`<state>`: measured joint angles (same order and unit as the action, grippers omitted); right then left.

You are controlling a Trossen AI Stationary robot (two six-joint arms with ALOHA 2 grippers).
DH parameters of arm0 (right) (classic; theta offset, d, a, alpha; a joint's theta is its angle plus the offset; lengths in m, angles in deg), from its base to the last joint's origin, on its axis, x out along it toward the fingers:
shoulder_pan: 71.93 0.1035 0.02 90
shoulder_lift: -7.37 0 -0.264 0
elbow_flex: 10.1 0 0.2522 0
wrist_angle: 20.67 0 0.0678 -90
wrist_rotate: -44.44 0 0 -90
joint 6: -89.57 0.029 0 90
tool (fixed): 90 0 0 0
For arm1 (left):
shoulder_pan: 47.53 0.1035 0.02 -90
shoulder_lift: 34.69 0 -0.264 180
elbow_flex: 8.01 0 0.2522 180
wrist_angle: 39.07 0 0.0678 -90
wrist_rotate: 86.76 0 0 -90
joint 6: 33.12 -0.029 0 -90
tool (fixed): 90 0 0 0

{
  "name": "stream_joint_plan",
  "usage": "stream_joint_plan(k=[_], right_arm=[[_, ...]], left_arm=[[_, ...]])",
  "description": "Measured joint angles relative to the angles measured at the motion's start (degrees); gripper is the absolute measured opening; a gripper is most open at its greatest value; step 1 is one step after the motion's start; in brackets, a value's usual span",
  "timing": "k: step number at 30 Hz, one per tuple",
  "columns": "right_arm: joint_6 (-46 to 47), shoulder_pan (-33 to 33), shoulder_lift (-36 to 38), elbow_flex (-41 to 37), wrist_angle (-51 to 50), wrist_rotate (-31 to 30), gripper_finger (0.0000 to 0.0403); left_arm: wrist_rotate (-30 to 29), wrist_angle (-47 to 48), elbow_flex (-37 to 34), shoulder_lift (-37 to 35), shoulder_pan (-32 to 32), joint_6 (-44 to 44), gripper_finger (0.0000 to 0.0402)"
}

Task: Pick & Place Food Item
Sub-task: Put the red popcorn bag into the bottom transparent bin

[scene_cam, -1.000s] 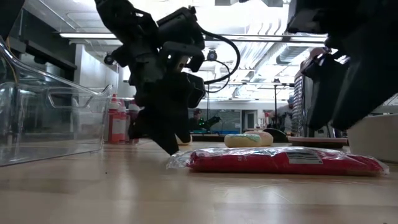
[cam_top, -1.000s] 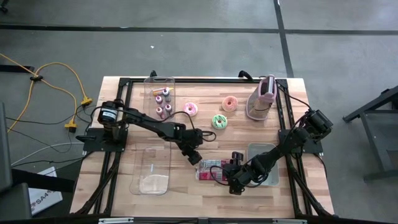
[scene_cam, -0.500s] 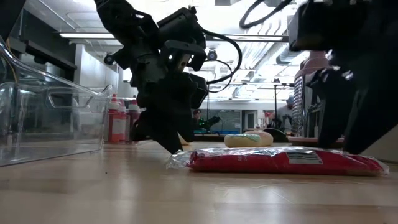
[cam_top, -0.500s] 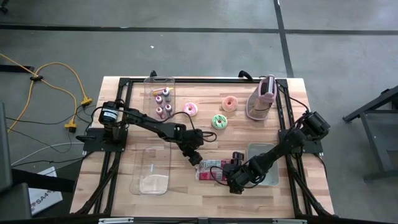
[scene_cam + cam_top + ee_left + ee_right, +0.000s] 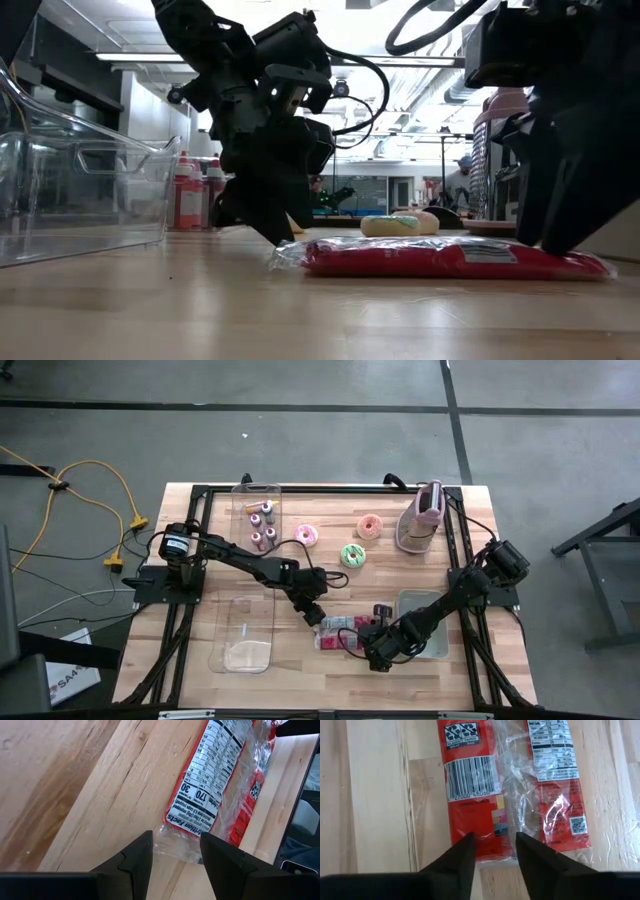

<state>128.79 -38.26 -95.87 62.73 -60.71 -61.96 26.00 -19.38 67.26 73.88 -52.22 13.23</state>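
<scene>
Closing on one red packet

Straddling opposite ends of the single red snack packet (image 5: 340,632), the right gripper (image 5: 373,650) and left gripper (image 5: 318,617) both have fingers spread, neither pinching it. It lies flat on the bench (image 5: 300,660). Beyond sit three donuts (image 5: 352,554) and two clear bins (image 5: 243,632).

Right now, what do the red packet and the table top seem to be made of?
Red packet: thin glossy plastic film, apparently; it crinkles, glints and ends in clear edges. Table top: wood planks, matt or lightly sealed; grain and plank seams show.
</scene>
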Motion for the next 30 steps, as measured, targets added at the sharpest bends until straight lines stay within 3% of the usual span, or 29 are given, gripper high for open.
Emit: stream_joint_plan(k=[10, 16, 30], right_arm=[[0.18, -0.08, 0.0, 0.0, 0.21, 0.04, 0.0055], [2.79, -0.83, -1.79, 0.15, 0.88, 3.04, 0.0008], [3.06, -1.2, -6.01, 0.31, 5.76, 5.22, 0.0002]], left_arm=[[-0.02, -0.02, 0.0, 0.0, 0.0, 0.0, 0.0161], [0.27, -0.02, 0.0, 0.0, 0.0, 0.02, 0.0161], [1.3, 0.04, -0.02, 0.0, 0.11, 1.18, 0.0161]])
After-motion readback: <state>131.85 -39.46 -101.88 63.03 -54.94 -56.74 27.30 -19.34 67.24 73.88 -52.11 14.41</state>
